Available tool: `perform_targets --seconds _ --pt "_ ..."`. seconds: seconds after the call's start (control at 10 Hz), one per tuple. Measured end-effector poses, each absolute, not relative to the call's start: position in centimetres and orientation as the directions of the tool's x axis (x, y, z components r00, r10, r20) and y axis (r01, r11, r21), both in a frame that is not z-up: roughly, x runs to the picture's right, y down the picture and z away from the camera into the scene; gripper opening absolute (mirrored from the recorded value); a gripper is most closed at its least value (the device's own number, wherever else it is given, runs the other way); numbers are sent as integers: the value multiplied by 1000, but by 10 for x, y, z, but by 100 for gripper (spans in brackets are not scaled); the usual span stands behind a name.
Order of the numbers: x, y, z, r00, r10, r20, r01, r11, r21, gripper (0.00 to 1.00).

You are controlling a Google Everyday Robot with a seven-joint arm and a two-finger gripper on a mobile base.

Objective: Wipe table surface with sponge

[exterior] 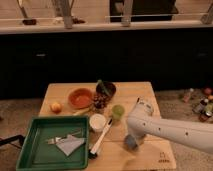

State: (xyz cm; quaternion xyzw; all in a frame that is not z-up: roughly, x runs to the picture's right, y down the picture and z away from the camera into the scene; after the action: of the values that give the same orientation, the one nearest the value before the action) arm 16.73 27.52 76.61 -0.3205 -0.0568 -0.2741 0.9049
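A dim room with a dark counter front behind holds a light wooden table surface (142, 97) made of wide planks, with a small dark mark near its front right corner. A green tray (30, 155) sits over the table's front left part, holding a folded grey cloth (70, 145). Beside the tray stand a white cup (97, 121) and a white-handled brush (101, 139) lying at a slant. Farther back are an orange bowl (80, 97), a dark bowl (106, 90), a small green cup (118, 111) and a round orange fruit (56, 107).

The white arm reaches in from the right, and its gripper (133, 139) points down at the front middle of the table. The blue-grey sponge (131, 143) is right at the gripper, which hides part of it. How the jaws stand, and whether they pinch the sponge or only touch it, cannot be told here.
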Motion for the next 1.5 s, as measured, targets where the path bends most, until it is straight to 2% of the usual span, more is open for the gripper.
perform_targets --seconds 0.4,0.8,1.0,1.2,1.5 --pt "214 283 762 872 -441 212 472 644 -602 0" --pt "242 268 790 902 -405 147 402 670 -625 0" --pt "241 247 806 910 -392 131 388 701 -598 0" --pt "225 225 803 907 -398 140 405 729 -552 0" --pt "186 219 796 874 -428 231 484 719 -500 0"
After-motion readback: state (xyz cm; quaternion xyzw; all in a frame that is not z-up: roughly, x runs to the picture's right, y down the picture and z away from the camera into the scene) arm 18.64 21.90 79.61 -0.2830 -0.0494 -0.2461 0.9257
